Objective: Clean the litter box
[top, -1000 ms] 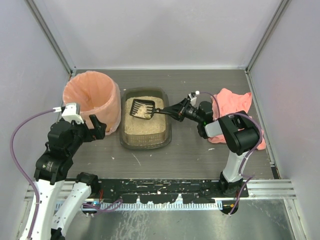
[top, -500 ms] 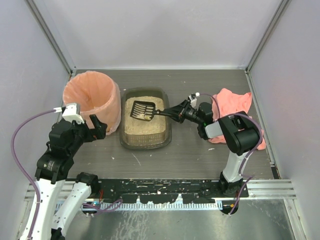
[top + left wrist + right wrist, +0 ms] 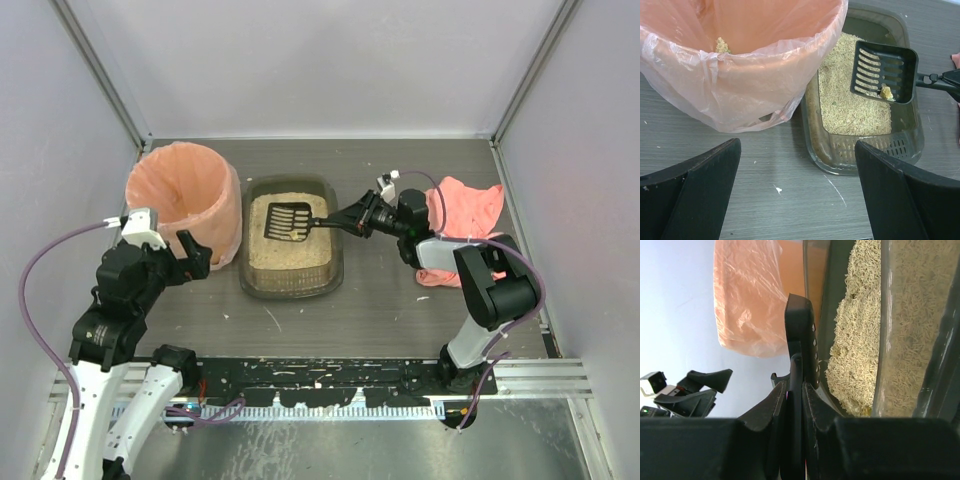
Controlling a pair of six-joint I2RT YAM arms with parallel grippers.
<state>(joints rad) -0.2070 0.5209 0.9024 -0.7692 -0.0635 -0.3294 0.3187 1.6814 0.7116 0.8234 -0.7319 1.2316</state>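
Right gripper pinches the handle of the black slotted plastic scoop; we hold its head over the far half of the shallow olive-brown plastic litter box, which sits mid-table just beside the round bin lined with a peach-pink bag. Left gripper hangs spread wide and empty, near side of the bin. A small beige clump sits in a corner of the scoop. Next, as we read it, comes the carry to the bin: we keep the head level, lift above both rims before moving left, and tip only once over the bag. Versus 1 s ago the right wrist sits farther back near the crumpled pink cloth, the scoop head has barely shifted, and the left arm is unchanged.
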